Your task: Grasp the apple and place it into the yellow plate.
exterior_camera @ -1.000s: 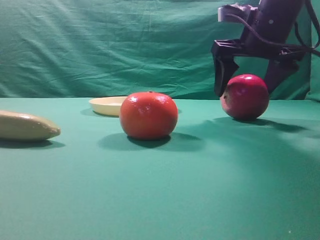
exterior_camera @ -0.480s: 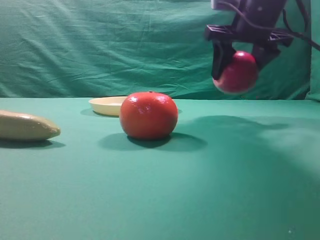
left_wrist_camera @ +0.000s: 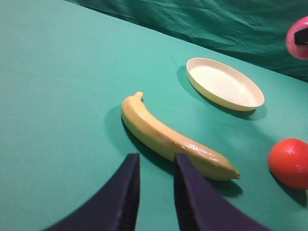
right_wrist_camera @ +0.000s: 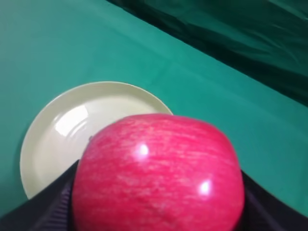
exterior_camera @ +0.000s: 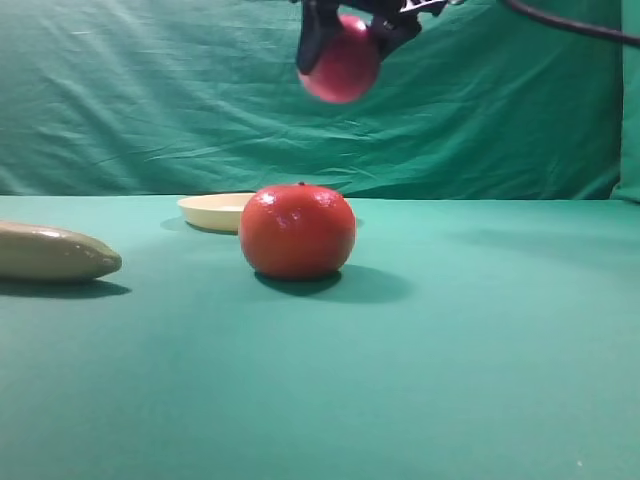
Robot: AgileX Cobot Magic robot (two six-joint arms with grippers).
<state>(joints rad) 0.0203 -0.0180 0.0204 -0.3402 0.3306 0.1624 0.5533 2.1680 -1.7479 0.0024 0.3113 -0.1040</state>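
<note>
The right gripper [exterior_camera: 345,40] is holding the apple [exterior_camera: 342,68] clamped between its dark fingers [exterior_camera: 313,42], high above the table near the top edge of the exterior high view, with nothing beneath the fruit touching it. In the right wrist view the apple [right_wrist_camera: 158,175] is filling most of the lower frame, with a dark finger pressing each side, and the yellow plate [right_wrist_camera: 53,139] is lying on the green cloth just below and behind it (part of its rim is hidden by the fruit). In the exterior high view the yellow plate [exterior_camera: 212,211] is sitting at the back of the table, partly covered by the orange-red fruit [exterior_camera: 297,230] standing in front of it. The banana [left_wrist_camera: 173,139] is lying on the cloth at the left, apart from the plate. The left gripper [left_wrist_camera: 153,192] is hanging above the cloth just beside the banana, its two fingers close together with a narrow gap and holding nothing.
</note>
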